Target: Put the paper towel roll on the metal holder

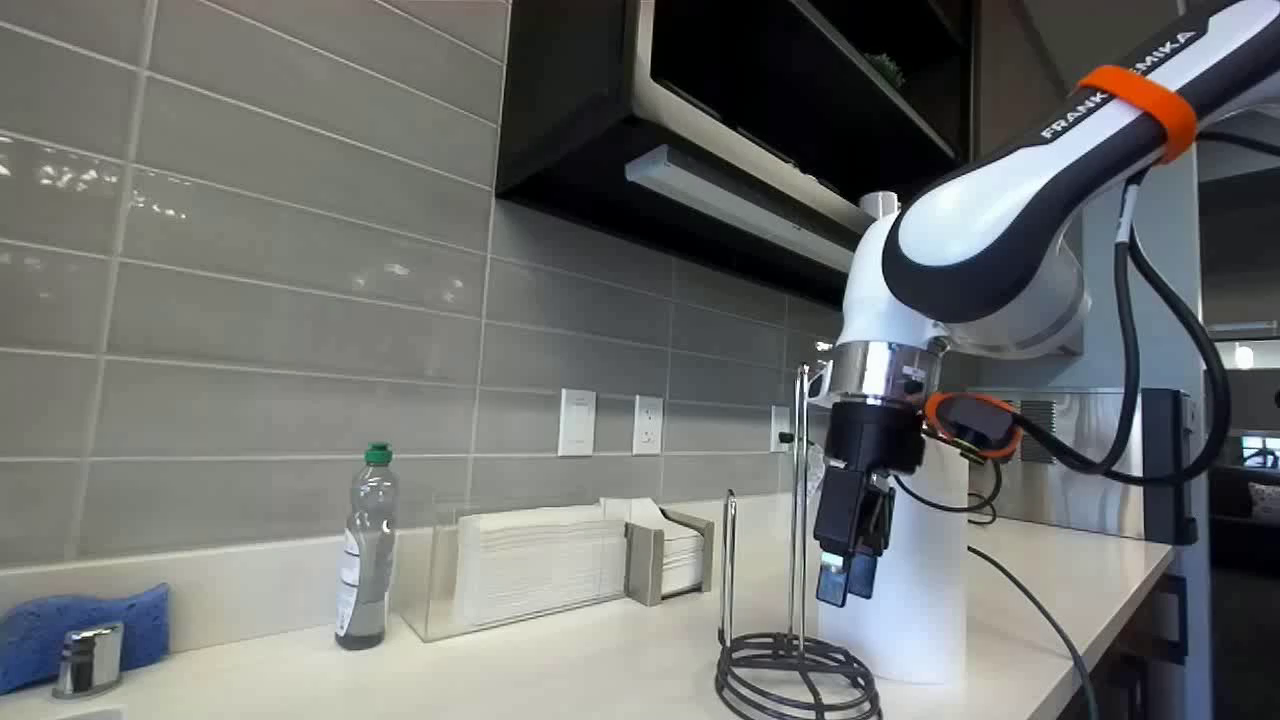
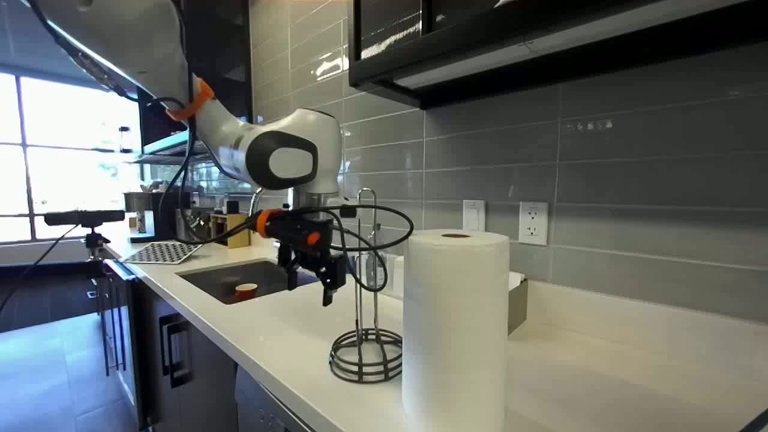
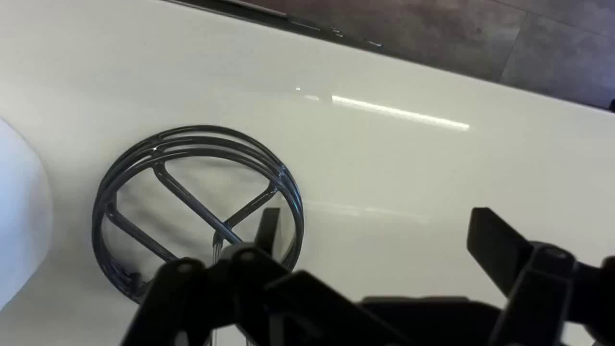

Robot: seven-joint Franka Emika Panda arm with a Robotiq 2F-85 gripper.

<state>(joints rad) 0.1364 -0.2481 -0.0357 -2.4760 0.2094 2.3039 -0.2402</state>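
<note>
The paper towel roll (image 2: pixel 456 336) is a tall white cylinder standing upright on the counter in both exterior views, partly behind the gripper in an exterior view (image 1: pixel 905 610). Its edge shows at the left of the wrist view (image 3: pixel 21 216). The metal holder (image 1: pixel 798 500) stands beside the roll, upright, with no roll on it; it also shows in an exterior view (image 2: pixel 375 282). Its dark ring base (image 3: pixel 197 204) is in the wrist view. My gripper (image 3: pixel 375 214) (image 2: pixel 310 289) is open and empty, pointing down above the counter beside the holder, away from the roll (image 1: pixel 847 578).
A dark cabinet (image 1: pixel 570 130) hangs over the counter by the tiled wall. A napkin box (image 1: pixel 540 565), a clear bottle with green cap (image 1: pixel 368 560) and a blue sponge (image 1: pixel 100 630) stand along the wall. A sink (image 2: pixel 207 281) holds a red cup (image 2: pixel 245 291). The counter's front edge (image 3: pixel 384 54) runs nearby.
</note>
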